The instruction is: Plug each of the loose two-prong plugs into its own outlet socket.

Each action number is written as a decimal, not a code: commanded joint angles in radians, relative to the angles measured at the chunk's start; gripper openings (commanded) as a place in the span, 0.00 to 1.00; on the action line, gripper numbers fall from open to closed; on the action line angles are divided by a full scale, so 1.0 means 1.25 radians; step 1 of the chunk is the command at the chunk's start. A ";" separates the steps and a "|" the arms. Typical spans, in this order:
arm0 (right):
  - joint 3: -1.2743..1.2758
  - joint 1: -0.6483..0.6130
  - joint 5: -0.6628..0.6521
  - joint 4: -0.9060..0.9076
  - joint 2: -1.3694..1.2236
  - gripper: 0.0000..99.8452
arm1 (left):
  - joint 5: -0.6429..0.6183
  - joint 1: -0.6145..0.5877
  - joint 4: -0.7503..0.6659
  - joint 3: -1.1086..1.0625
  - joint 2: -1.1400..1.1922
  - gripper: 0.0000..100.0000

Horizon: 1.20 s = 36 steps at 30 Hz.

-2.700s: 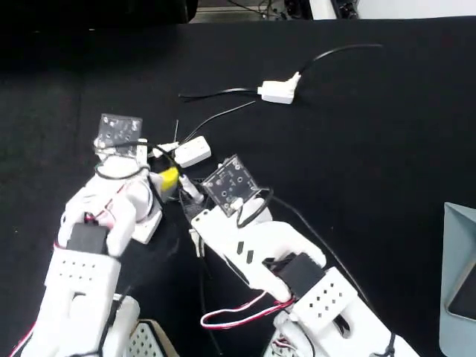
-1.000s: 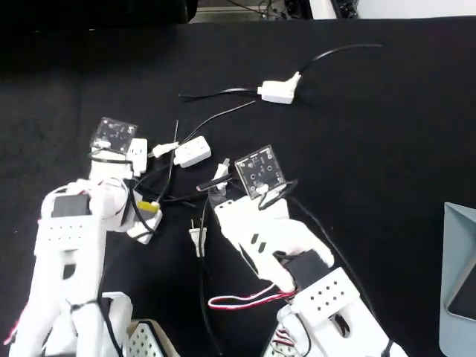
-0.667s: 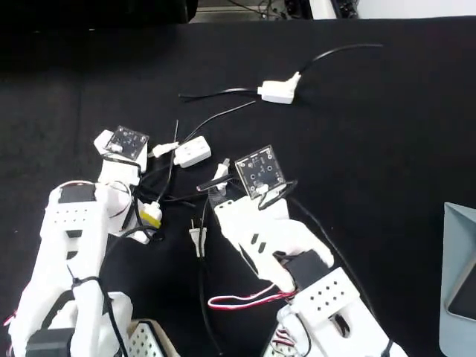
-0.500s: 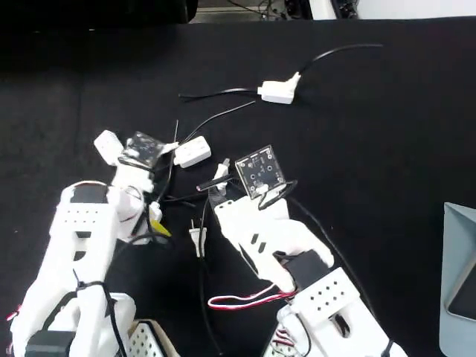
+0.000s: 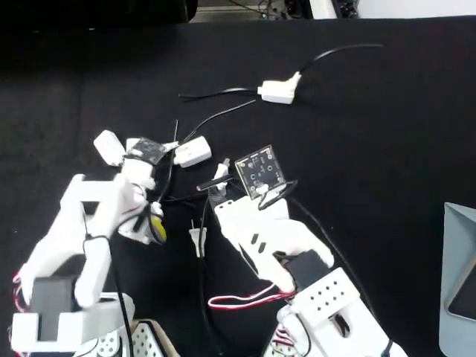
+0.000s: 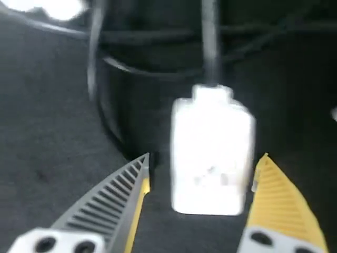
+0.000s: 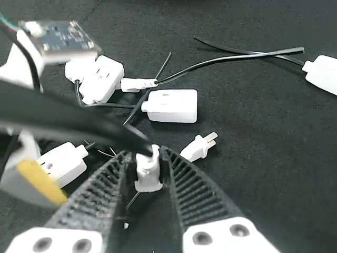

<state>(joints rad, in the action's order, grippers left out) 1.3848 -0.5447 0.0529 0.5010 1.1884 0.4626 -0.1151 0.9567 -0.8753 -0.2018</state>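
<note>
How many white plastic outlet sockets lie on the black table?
5 sockets: one far back, one central, two farthest left, one inside the left gripper. Arms may hide more.

black table point(image 5: 387, 134), pale blue tray point(image 5: 451, 253) at its right edge

1. High view: fixed, above near side, looks down on whole table point(image 5: 372, 111).
2. Left wrist: very close, looking down at socket point(image 6: 210, 158).
3. Right wrist: close behind plug point(image 7: 148, 171), facing far; shares middle socket point(image 7: 171, 105) with high view.
</note>
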 commanded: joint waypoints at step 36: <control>0.003 0.009 0.004 -0.016 0.003 0.01 | -0.004 -0.133 -0.034 0.131 0.023 0.31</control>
<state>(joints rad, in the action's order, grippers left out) 1.3986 -0.5447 0.0529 0.5010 1.1884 0.4611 -0.2731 0.8784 -0.8048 -0.1803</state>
